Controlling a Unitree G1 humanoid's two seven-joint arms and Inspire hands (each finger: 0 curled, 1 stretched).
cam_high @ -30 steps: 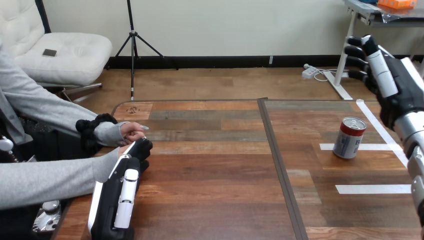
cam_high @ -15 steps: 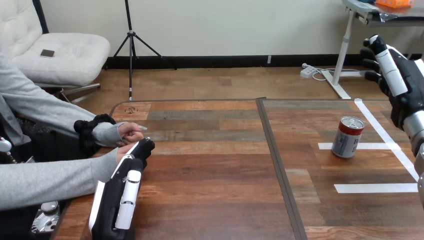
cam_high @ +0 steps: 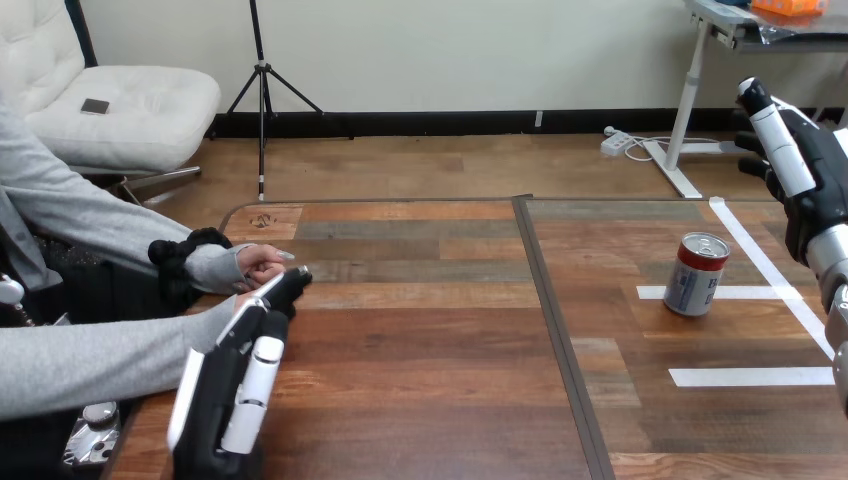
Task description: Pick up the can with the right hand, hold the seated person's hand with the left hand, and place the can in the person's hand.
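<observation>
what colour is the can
The can is red above, white with blue marks below, silver lid; best seen in the head view.

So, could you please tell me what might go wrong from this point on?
The right hand hangs open, high and apart from the can, which stands upright on the table; a sideways approach could tip it. The left hand reaches with straight fingers to the person's hand, with no grip visible, so the hold may fail. That hand looks curled, not palm-up, leaving the can nowhere to land.
</observation>
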